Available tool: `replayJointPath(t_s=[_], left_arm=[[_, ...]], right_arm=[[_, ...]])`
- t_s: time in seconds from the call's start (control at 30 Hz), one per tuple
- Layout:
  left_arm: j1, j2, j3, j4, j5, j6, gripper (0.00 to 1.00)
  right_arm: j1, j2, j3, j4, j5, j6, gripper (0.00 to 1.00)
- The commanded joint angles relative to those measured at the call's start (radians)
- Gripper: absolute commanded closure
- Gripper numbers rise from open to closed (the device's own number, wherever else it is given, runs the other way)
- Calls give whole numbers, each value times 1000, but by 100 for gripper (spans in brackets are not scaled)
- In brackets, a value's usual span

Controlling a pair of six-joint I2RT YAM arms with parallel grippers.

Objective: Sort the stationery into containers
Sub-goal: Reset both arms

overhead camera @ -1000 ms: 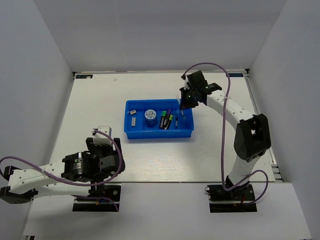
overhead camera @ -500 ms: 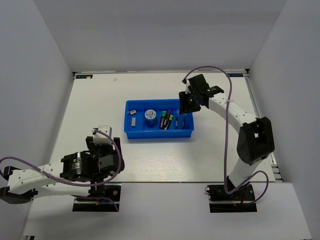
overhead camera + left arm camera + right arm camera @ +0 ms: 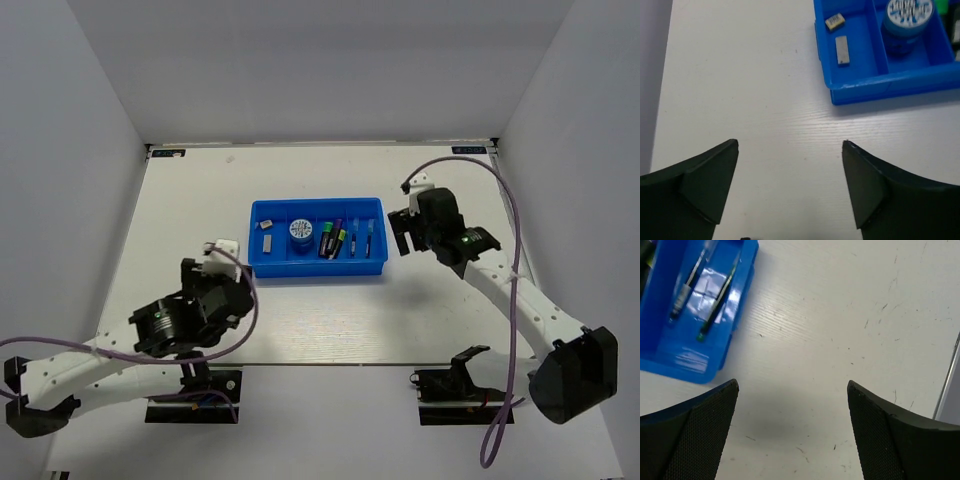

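Observation:
The blue tray (image 3: 318, 269) lies mid-table with all the stationery in it. Two grey-white blocks (image 3: 267, 241) fill the left compartment, beside them the blue-white roll (image 3: 300, 231), then the highlighters (image 3: 328, 238), and two pens (image 3: 371, 237) on the right. My left gripper (image 3: 224, 268) hovers open over bare table, short of the tray's front left corner (image 3: 880, 90); a block (image 3: 842, 49) and the roll (image 3: 907, 15) show ahead of it. My right gripper (image 3: 408, 238) hangs open just right of the tray (image 3: 690, 360), with the pens (image 3: 717, 295) at upper left. Neither gripper (image 3: 790, 143) (image 3: 792, 382) holds anything.
White walls enclose the table on three sides. A metal edge strip (image 3: 946, 375) runs along the table's right side. Purple cables loop off both arms, and the arm bases (image 3: 195, 385) sit at the near edge.
My right gripper opened, left a pen in the tray's right compartment and drew back to the right and nearer. My left arm reached forward toward the tray and its jaws widened.

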Motion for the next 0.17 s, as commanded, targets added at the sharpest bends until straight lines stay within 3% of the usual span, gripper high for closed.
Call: replayJointPath(t_s=[0.0,0.13], left_arm=[[25,154,49,92,103,161,2],[94,243,108,135,138,215,0]], right_arm=[[-2,-116,-103,26,57,-104,10],[-3,-174,-137,23,58,-54,10]])
